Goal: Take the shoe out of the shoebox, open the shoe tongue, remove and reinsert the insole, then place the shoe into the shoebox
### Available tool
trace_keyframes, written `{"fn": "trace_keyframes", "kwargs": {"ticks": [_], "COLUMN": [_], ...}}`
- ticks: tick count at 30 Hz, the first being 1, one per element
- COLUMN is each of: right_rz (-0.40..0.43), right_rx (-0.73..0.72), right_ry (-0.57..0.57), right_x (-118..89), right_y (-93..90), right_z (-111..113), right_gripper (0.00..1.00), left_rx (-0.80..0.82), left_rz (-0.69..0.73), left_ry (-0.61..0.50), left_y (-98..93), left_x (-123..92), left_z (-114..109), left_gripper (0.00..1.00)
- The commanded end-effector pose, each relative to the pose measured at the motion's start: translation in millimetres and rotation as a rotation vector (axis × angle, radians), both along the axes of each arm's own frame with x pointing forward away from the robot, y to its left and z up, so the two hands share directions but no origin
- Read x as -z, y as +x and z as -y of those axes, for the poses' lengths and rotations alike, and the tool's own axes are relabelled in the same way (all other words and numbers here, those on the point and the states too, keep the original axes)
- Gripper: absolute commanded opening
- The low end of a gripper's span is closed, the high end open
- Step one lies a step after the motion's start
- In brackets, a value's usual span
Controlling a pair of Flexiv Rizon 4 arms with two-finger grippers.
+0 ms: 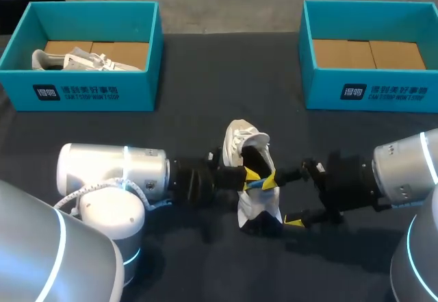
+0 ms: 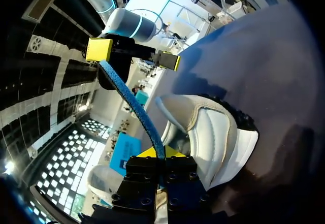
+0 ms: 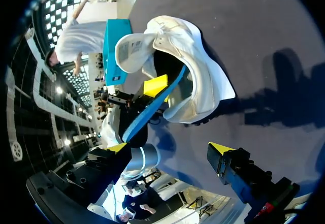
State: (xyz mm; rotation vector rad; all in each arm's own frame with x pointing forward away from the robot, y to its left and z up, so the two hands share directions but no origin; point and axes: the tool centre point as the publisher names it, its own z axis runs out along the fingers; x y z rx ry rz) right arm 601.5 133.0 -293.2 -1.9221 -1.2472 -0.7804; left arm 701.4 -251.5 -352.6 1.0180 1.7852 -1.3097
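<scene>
A white shoe (image 1: 250,153) lies on the dark table, mid-front, its opening facing my grippers. My left gripper (image 1: 254,177) is at the shoe's opening, shut on a blue insole (image 1: 256,184). In the left wrist view the insole (image 2: 133,103) runs from that gripper (image 2: 161,154) out beside the shoe (image 2: 216,132) toward my right arm's fingers. My right gripper (image 1: 282,200) stands wide open just right of the shoe. In the right wrist view the insole (image 3: 150,107) slants out of the shoe (image 3: 177,46) ahead of the open gripper (image 3: 168,148), its outer end meeting the left-hand finger's tip.
A teal shoebox (image 1: 31,83) at the back left holds another white shoe (image 1: 82,59). A second teal shoebox (image 1: 321,90) at the back right shows only its cardboard floor. Both arms' bulky bodies fill the table's front corners.
</scene>
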Motion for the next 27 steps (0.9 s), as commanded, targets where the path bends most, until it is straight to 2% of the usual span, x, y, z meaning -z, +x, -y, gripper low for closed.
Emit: {"fn": "trace_keyframes", "kwargs": {"ticks": [1,4,11,14,19,20,21,22,27], "right_rz": [-0.001,-0.001,-0.001,-0.001,-0.001,-0.001,-0.001,-0.001,-0.001], "right_rx": [0.001,0.001,0.001,0.001,0.001,0.001,0.001,0.001,0.001], "right_ry": [-0.006,-0.006,-0.006,-0.006,-0.006,-0.006,-0.006,-0.006,-0.006], "right_x": [-1,-1,-1,-1,-1,-1,-1,-1,-1], "right_y": [-0.7,-0.7,-0.7,-0.7,-0.7,-0.7,-0.7,-0.7,-0.7], "right_z": [-2,-2,-2,-2,-2,-2,-2,-2,-2], "right_gripper": [1.00,1.00,1.00,1.00,1.00,1.00,1.00,1.00,1.00], "left_rx": [0.004,0.002,-0.001,0.002,0.020,0.026,0.027,0.032,0.046], "left_rz": [-0.008,-0.020,-0.080,-0.098,-0.097,-0.091,-0.091,-0.085,-0.050], "left_ry": [-0.011,-0.031,-0.090,-0.102,-0.094,-0.090,-0.090,-0.085,-0.070], "left_y": [-4.1,-7.5,-14.9,-17.5,-22.0,-23.1,-23.5,-23.8,-24.0], "left_x": [-3,-8,-21,-24,-26,-25,-25,-24,-15], "left_z": [-2,-4,-11,-14,-16,-16,-16,-15,-11], "left_gripper": [0.26,0.32,0.32,0.23,0.24,0.16,0.05,0.00,0.00]}}
